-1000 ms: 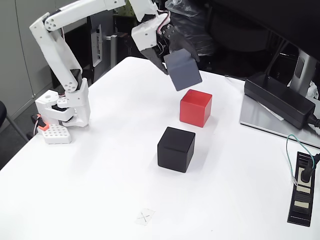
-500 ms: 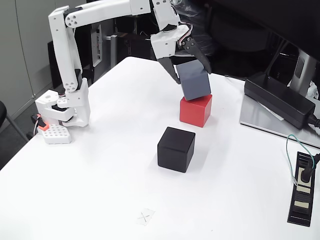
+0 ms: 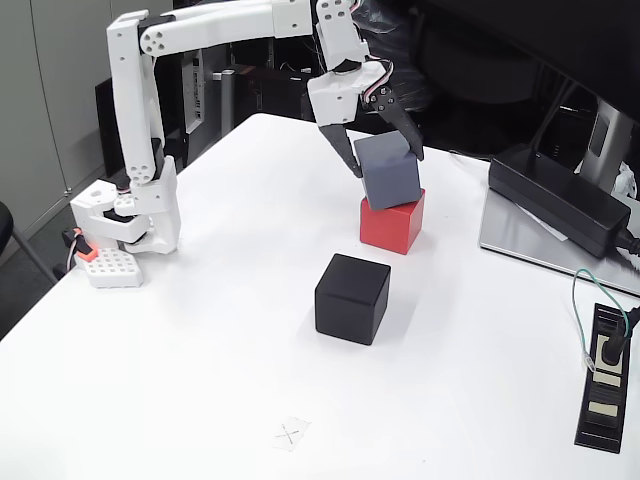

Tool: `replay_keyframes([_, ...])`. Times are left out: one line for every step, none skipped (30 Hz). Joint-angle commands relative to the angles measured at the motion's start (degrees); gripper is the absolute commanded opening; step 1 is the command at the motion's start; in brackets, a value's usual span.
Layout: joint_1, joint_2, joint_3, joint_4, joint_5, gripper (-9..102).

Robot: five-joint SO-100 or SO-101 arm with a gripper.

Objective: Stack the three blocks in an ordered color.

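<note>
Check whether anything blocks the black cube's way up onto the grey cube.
Nothing on the table lies between the black cube and the stack. But the gripper straddles the grey cube, which sits tilted on the red cube, so its top isn't free yet.

A white table is filling the foreground; grey cabinet doors are standing at nine o'clock, dark clutter lying at twelve.

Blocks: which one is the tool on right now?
The grey block, sitting on the red block between the tool's fingers. The black block stands alone, nearer the camera.
</note>
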Motion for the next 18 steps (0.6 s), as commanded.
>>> replay_keyframes([-0.35,0.09,-1.93,0.00,0.53,9])
replay_keyframes([-0.35,0.09,-1.85,0.00,0.53,12])
replay_keyframes([-0.35,0.18,-1.67,0.00,0.53,16])
replay_keyframes([-0.35,0.18,-1.49,0.00,0.53,19])
replay_keyframes([-0.35,0.18,-1.32,0.00,0.53,23])
replay_keyframes([-0.35,0.18,-1.32,0.00,0.53,26])
replay_keyframes([-0.35,0.18,-1.23,0.00,0.44,29])
replay_keyframes([-0.35,0.18,-1.23,0.00,0.44,31])
replay_keyframes([-0.35,0.26,-1.32,0.00,0.44,33])
replay_keyframes([-0.35,0.35,-1.49,0.00,0.44,36])
replay_keyframes([-0.35,0.44,-1.76,0.00,0.44,38])
replay_keyframes([-0.35,0.53,-1.93,0.00,0.44,39])
replay_keyframes([-0.35,0.62,-1.93,0.00,0.35,41])
replay_keyframes([-0.35,0.62,-1.93,0.00,0.18,41])
replay_keyframes([-0.35,0.70,-1.93,0.00,0.09,42])
replay_keyframes([-0.35,0.70,-2.02,0.00,0.09,42])
replay_keyframes([-0.35,0.79,-2.11,0.00,0.00,43])
replay_keyframes([-0.35,0.88,-2.11,0.00,0.00,43])
